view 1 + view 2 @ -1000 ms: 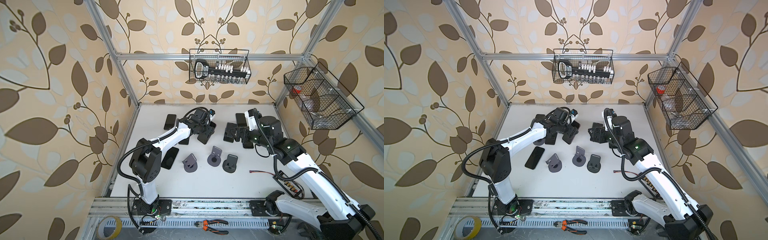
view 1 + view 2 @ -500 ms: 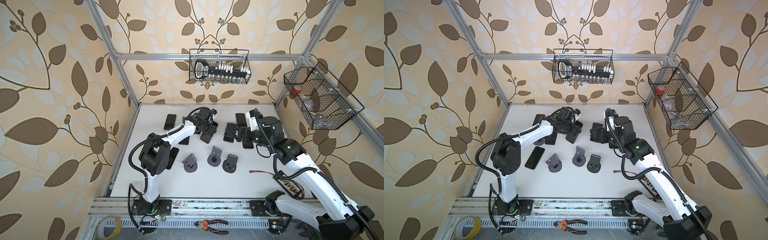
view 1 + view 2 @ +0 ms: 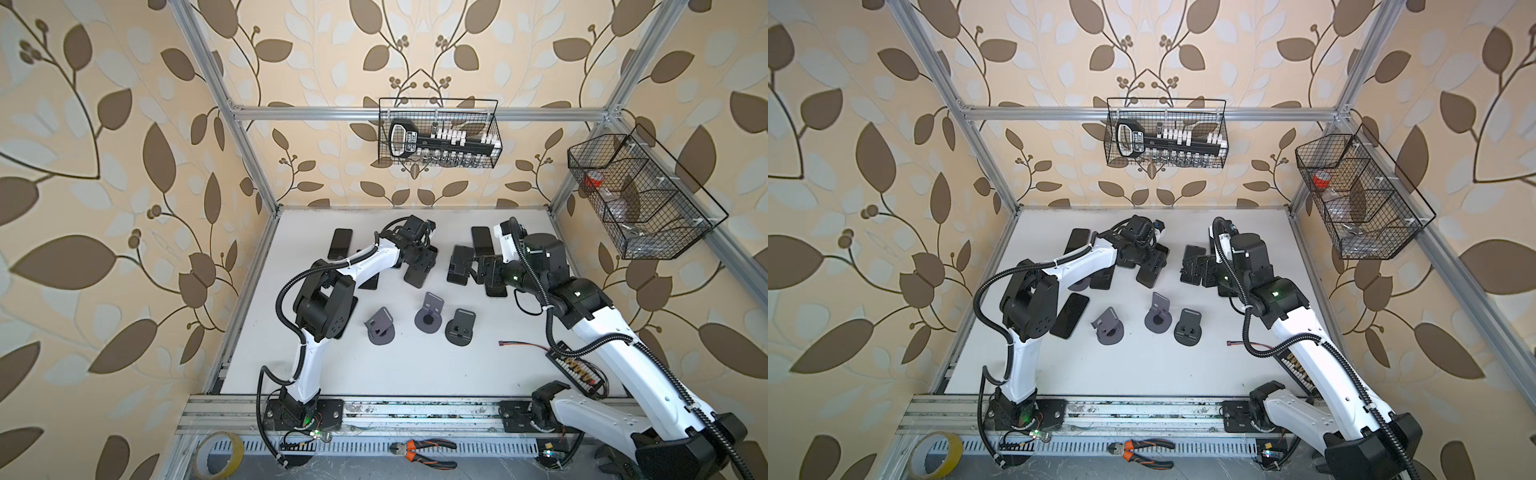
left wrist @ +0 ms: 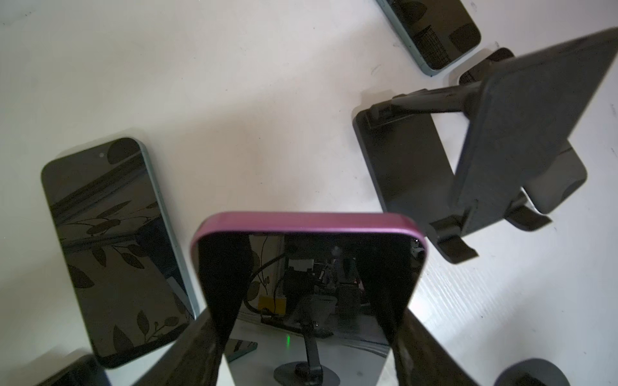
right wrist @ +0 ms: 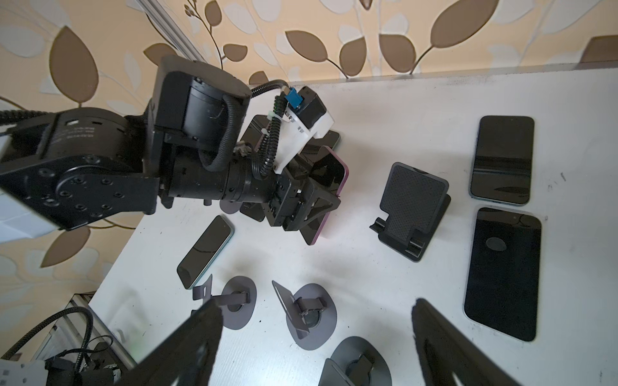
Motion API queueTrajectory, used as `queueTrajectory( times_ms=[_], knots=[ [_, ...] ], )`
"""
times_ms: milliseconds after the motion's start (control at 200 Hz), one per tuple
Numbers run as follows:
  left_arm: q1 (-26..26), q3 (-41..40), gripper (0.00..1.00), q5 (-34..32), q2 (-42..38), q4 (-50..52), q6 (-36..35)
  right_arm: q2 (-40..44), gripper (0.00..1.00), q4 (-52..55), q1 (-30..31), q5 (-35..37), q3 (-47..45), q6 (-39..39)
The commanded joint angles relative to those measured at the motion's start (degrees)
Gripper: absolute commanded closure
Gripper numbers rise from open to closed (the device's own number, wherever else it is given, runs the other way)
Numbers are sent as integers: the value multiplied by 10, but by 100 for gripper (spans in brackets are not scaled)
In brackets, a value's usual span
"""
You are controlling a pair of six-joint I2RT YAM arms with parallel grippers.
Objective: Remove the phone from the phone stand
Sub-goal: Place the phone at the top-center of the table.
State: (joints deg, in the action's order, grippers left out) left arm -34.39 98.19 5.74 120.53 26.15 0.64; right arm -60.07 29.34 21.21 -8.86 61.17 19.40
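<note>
Magenta-rimmed phone (image 4: 307, 230) clamped across its width by the left gripper (image 5: 322, 188), black fingers (image 5: 319, 205) pressed on both long edges. Sits off the black folding stand (image 5: 413, 207), just beside it and not touching, with a strip of white table (image 5: 378, 140) between the two. Hangs tilted, dark screen toward the wrist camera, lower corner close over the table (contact or a gap there: cannot tell). Ribbed back plate of the stand bare, leaning back on its hinge, base flat on the table. Right gripper (image 5: 316, 307) spread wide with nothing between its jaws, hovering on the side of the stand away from the held phone in both top views. Two dark phones (image 5: 501, 160) flat on the table, also on that side of the stand, just beside it. Teal-edged phone (image 4: 113, 247) flat on the far side of the held phone from the stand. Three grey round-based stands (image 3: 428, 318) in a loose row, nearer the arm bases than the folding stand, apart from it.
</note>
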Motion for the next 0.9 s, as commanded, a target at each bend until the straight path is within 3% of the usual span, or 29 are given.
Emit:
queueTrajectory(
  times_ms=[0, 570, 895],
  knots=[
    [5, 42, 45, 4, 14, 5, 26, 5, 10, 1, -2, -10, -10, -7],
    [5, 141, 45, -3, 119, 43, 44, -14, 10, 9, -14, -13, -6, -12],
    [5, 151, 44, -9, 139, 47, 56, -18, 10, 16, -20, -14, -7, -14]
  ],
)
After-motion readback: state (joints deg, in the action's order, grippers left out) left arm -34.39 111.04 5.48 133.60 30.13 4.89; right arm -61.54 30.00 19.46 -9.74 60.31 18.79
